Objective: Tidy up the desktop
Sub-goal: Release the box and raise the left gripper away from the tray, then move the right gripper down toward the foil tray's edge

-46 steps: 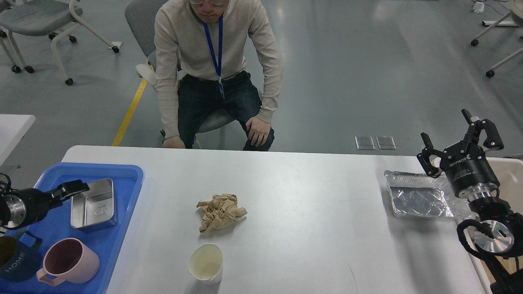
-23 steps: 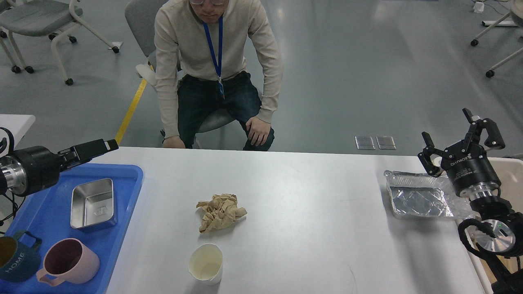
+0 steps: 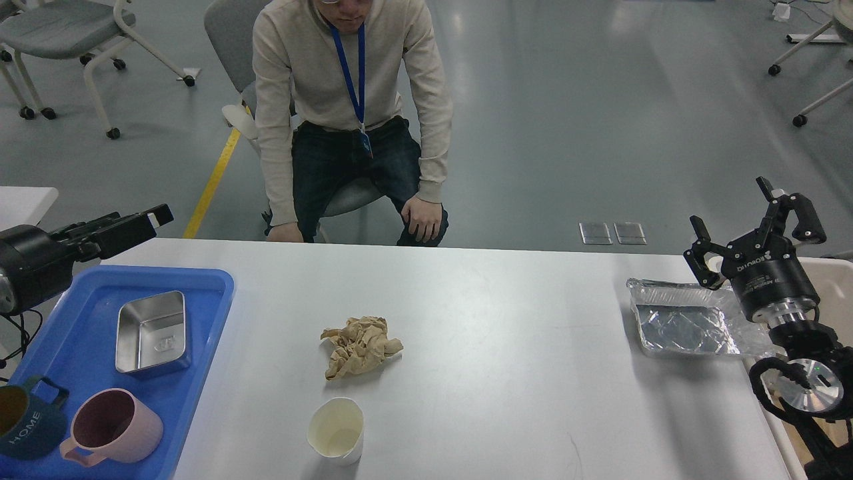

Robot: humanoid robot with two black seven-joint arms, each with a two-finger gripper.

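Observation:
The white-grey desktop (image 3: 506,347) fills the lower part of the head view. On it lie a crumpled brown paper (image 3: 360,347) near the middle, a cream paper cup (image 3: 336,430) in front of it, and a foil tray (image 3: 686,327) at the right. My left gripper (image 3: 143,225) hovers above the table's far left corner, seen side-on and dark, with nothing visibly in it. My right gripper (image 3: 750,223) is open and empty, raised just beyond the foil tray's right end.
A blue tray (image 3: 80,360) at the left holds a metal box (image 3: 152,331), a pink mug (image 3: 113,427) and a dark teal mug (image 3: 26,420). A beige bin (image 3: 833,287) stands at the right edge. A seated person (image 3: 353,120) faces the far edge.
My left gripper has risen from beside the metal box in the blue tray and moved back to above the table's far left corner. The right gripper has barely moved.

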